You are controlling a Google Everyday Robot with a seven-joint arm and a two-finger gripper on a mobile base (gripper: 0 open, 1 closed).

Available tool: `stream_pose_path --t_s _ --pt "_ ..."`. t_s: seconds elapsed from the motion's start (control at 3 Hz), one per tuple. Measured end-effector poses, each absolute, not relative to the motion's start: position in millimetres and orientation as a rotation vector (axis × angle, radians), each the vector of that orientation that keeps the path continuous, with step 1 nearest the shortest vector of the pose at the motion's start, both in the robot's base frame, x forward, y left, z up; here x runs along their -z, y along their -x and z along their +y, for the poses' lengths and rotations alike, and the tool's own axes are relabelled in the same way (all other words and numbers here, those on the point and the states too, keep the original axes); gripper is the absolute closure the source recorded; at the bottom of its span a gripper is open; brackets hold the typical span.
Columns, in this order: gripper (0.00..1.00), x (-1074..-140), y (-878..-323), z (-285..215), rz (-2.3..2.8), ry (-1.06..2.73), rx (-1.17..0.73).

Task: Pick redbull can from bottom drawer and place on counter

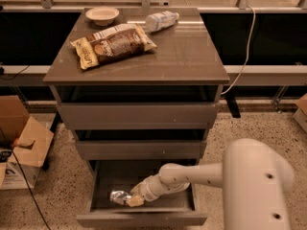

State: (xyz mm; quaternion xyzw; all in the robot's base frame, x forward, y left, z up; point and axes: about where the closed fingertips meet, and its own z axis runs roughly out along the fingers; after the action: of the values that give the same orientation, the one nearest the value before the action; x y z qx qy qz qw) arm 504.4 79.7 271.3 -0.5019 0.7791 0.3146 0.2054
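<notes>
1. Speckled floor (57, 190) surrounds a grey cabinet of three stacked drawers set against a dark window wall. An opened cardboard box (24, 143) sits to its left.
2. Down in the pulled-out bottom drawer (144, 219), near its front left, the gripper (130, 200) has its pale tip right against the redbull can (117, 196). I cannot tell whether it is spread, pressed together or already pinching the can.
3. That can is just left of the gripper. It is crumpled and glinting silver.
4. My judgement on handling:
   - It looks light and thin-walled, and the dents suggest it will give further under a hard squeeze.
   - The shiny metal is likely slippery, and once laid down it may roll or skid away if nudged.
   - The best hold seems to be across the middle of the body, with moderate pressure, away from the tapered ends and the sharpest creases.
5. The white arm (192, 176) reaches in from the robot's bulky body at lower right. Any lift from here has to come forward, out from under the middle drawer's front just above.
6. Up on the counter (192, 56), a snack bag (112, 44), a plastic bottle (160, 20) and a small bowl (102, 16) occupy the left and back. The front right therefore looks the easiest place to set the can down.
</notes>
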Motion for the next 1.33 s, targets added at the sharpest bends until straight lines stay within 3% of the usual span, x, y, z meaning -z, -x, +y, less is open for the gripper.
stream_pose_path --t_s 0.67,1.33 --pt "1.00 -473 -500 -2 1.836 1.573 -0.770" --pt "1.00 -691 -511 -74 1.564 1.843 -0.466"
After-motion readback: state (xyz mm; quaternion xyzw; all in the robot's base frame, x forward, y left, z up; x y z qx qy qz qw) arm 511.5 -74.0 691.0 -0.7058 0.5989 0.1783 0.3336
